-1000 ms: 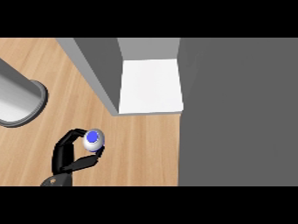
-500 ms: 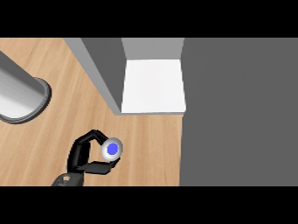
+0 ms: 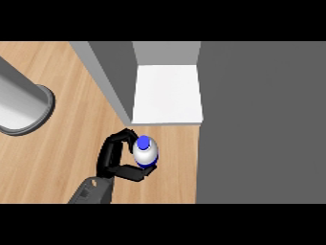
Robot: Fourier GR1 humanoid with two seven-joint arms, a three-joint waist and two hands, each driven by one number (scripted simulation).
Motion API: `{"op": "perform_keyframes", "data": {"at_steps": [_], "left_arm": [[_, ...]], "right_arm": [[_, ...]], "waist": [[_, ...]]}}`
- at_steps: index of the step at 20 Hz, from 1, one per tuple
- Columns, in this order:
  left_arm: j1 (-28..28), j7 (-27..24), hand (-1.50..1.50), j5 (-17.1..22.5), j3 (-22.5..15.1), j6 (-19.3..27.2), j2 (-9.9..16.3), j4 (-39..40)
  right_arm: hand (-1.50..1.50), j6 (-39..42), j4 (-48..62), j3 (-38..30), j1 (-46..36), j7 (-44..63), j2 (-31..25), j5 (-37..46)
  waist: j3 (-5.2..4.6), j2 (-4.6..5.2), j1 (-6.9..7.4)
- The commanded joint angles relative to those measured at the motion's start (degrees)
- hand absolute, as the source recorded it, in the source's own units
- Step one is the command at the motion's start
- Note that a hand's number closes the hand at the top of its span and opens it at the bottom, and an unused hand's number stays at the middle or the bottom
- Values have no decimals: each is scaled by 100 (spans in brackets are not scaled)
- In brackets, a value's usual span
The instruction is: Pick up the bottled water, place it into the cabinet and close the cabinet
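The bottled water [image 3: 145, 152] shows from above as a white body with a blue cap. My left hand [image 3: 112, 158] is shut on it, black fingers curled round its far and near sides, palm on its left. The grey forearm [image 3: 91, 191] comes in from the lower edge. Bottle and hand are just in front of the cabinet's open mouth, where the white shelf floor [image 3: 167, 93] shows between a grey side wall [image 3: 109, 76] and a broad grey panel [image 3: 271, 119] on the right. The right hand is not in view.
A large grey cylinder [image 3: 14, 103] with a flanged end stands upright on the wooden counter [image 3: 45, 162] at the left. The grey panel fills the whole right side, close to the bottle.
The hand has carried the bottle to the right and then farther from me, up to the front edge of the cabinet's white shelf.
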Motion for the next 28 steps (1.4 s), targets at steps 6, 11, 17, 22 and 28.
{"op": "perform_keyframes", "data": {"at_steps": [6, 11, 17, 22, 28], "left_arm": [[-555, 1551, 150, 629, -1322, 1485, -29, -1072], [-1584, 2026, 150, 1228, -1416, 2117, -29, -787], [-2680, 2497, 150, 1429, -1327, 2535, -29, 24], [-3030, 2101, 150, 2097, -1003, 2323, -29, 882], [-3930, 2284, 150, 1884, -764, 3192, -30, 1879]], "right_arm": [[-150, 131, -498, -543, 192, -28, -250, -596], [-150, 259, -599, -838, 331, -153, -322, -884], [-150, 275, -523, -828, 337, -190, -223, -815], [-150, 483, -163, -1114, 202, -481, -252, -982], [-150, 613, -488, -1000, 392, -439, -255, -887]], "waist": [[0, 16, -30], [-3, 40, -111], [-4, 62, -137], [-6, 118, -252], [-7, 147, -337]]}}
